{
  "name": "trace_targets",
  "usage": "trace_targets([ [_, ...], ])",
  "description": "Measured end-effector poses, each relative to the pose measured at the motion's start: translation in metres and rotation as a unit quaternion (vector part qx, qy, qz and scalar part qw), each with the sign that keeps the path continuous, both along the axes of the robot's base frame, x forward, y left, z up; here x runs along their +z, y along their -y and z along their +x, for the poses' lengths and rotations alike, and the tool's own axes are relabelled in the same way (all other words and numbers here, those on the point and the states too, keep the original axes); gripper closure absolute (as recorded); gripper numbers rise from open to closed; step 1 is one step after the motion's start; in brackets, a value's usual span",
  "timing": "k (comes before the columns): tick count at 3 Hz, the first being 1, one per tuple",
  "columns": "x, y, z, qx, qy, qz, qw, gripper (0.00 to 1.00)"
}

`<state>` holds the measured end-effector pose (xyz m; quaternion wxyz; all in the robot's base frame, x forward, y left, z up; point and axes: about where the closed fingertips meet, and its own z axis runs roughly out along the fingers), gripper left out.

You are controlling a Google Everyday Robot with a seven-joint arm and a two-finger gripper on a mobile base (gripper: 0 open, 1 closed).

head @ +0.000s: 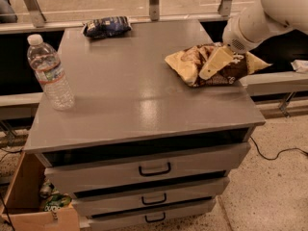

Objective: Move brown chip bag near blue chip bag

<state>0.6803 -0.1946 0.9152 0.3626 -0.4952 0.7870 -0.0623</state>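
Note:
The brown chip bag (185, 61), crinkly brown and cream, lies at the right side of the grey cabinet top (144, 95), its right end past the edge. My gripper (211, 67) reaches in from the upper right and is open above the bag's middle. One cream finger (216, 61) hangs over the top of the bag. The blue chip bag (107, 26), small and dark navy, lies at the far back left of the top, well apart from the brown bag.
A clear water bottle (50, 73) stands upright near the left edge. The cabinet has three drawers with dark handles (155, 169). An open cardboard box (29, 201) sits on the floor at lower left. A railing (154, 4) runs behind the cabinet.

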Motion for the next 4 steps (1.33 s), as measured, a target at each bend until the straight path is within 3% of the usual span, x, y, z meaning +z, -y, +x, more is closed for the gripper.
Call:
trace_targets([
  [1, -0.008, -0.002, 0.004, -0.028, -0.007, -0.003, 0.9996, 0.0],
  [2, -0.01, 0.013, 0.005, -0.056, -0.006, -0.004, 0.9984, 0.15],
  [4, -0.003, 0.032, 0.004, -0.072, 0.009, 0.019, 0.9972, 0.64],
])
